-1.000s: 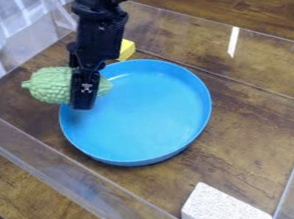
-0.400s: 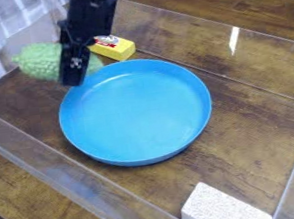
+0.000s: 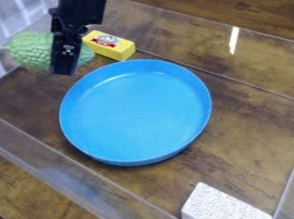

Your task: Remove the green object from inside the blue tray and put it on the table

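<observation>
Lifted green object now clears blue tray.

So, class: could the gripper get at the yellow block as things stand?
Probably not yet. The gripper is shut on the green bumpy gourd, so its jaws are occupied, though the yellow block lies uncovered just beside it.

Yellow block far left; white speckled sponge at near edge.

Clear acrylic walls edge a dark brown wooden plank surface, catching a bright streak of light on the far pane. A pale speckled block sits at the near edge.
</observation>
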`<state>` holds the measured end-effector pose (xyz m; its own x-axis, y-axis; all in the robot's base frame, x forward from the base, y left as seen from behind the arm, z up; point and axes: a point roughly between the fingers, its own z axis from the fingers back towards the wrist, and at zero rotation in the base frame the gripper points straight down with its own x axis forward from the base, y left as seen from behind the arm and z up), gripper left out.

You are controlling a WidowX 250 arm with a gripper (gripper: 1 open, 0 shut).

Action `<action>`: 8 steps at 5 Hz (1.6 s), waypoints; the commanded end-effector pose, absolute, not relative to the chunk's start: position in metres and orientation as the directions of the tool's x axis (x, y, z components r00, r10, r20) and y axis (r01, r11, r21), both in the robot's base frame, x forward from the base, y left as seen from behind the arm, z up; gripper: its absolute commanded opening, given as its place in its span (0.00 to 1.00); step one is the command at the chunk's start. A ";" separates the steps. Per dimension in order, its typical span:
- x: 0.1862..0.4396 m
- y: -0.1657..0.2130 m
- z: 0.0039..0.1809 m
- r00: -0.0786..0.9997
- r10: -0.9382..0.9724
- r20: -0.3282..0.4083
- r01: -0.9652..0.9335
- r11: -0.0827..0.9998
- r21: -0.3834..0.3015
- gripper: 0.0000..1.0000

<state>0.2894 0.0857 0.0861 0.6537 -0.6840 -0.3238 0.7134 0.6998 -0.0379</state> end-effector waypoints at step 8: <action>0.293 0.150 0.044 0.763 -0.611 -0.211 0.637 0.765 0.091 0.00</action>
<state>0.2924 0.1425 0.0323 0.7459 -0.6263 -0.2267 0.6521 0.7561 0.0565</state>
